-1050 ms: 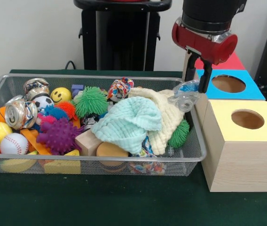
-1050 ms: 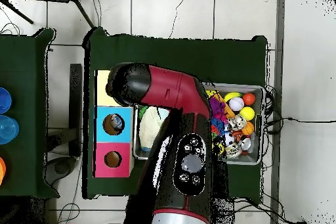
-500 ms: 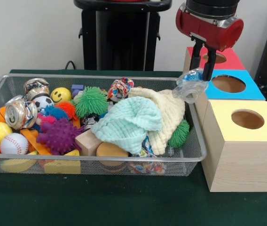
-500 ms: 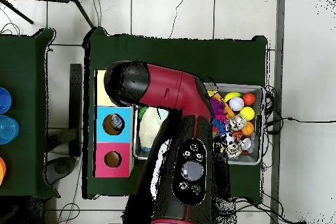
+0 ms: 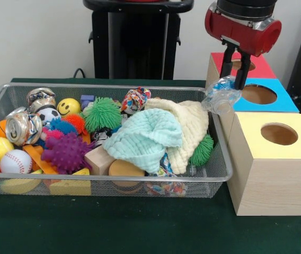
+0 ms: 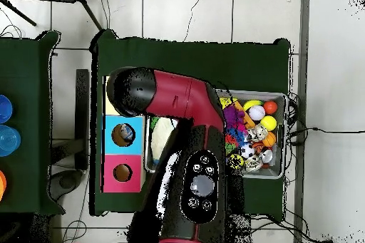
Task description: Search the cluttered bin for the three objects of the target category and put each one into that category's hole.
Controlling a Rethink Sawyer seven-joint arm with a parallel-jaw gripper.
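My gripper [image 5: 233,84] hangs above the right end of the wire bin [image 5: 12,91], shut on a crushed clear plastic bottle [image 5: 220,97] with a blue label. The bottle hangs in the air by the near-left corner of the blue box [image 5: 260,95]. Three boxes stand in a row at the right: yellow [image 5: 277,135] nearest, then blue, then red [image 5: 248,66], each with a round hole on top. A crushed can [image 5: 23,126] and another crushed can [image 5: 40,97] lie at the bin's left end. In the overhead view the arm [image 6: 175,97] hides the gripper and the bottle.
The bin also holds balls, spiky toys, wooden blocks and two cloths, mint [image 5: 145,136] and cream [image 5: 190,127]. A black pedestal [image 5: 134,42] stands behind the bin. In the overhead view the boxes [image 6: 121,135] lie left of the bin [image 6: 279,97].
My gripper has risen and moved right, carrying the bottle from above the bin's right edge up to the blue box's corner.
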